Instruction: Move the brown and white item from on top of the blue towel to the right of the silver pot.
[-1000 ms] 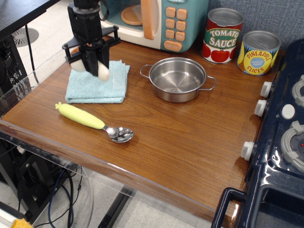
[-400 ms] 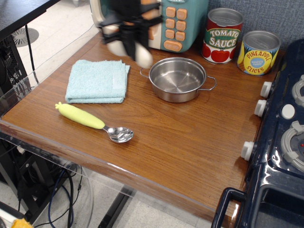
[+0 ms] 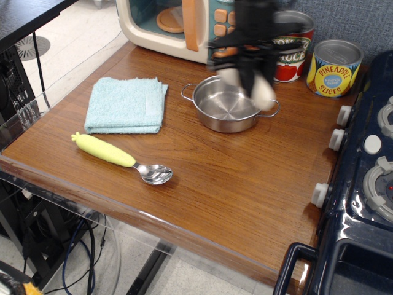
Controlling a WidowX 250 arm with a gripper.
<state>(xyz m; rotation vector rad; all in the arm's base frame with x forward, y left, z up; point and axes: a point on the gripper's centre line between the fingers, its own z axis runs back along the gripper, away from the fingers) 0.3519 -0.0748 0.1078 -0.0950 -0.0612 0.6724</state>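
Clamped on the plush mushroom point(image 3: 263, 92), the blurred pincer point(image 3: 249, 77) carries it above the silver pot point(image 3: 228, 103); next comes lowering onto bare tabletop point(image 3: 245, 178) at the pot's right.

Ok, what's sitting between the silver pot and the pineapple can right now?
Only bare wood between the silver pot and pineapple can; the gripper, holding the mushroom toy, hangs above the pot's right rim in the only view.

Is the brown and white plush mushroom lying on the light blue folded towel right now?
No, the light blue folded towel lies bare, while the plush mushroom hangs in the gripper over the shiny steel pot.
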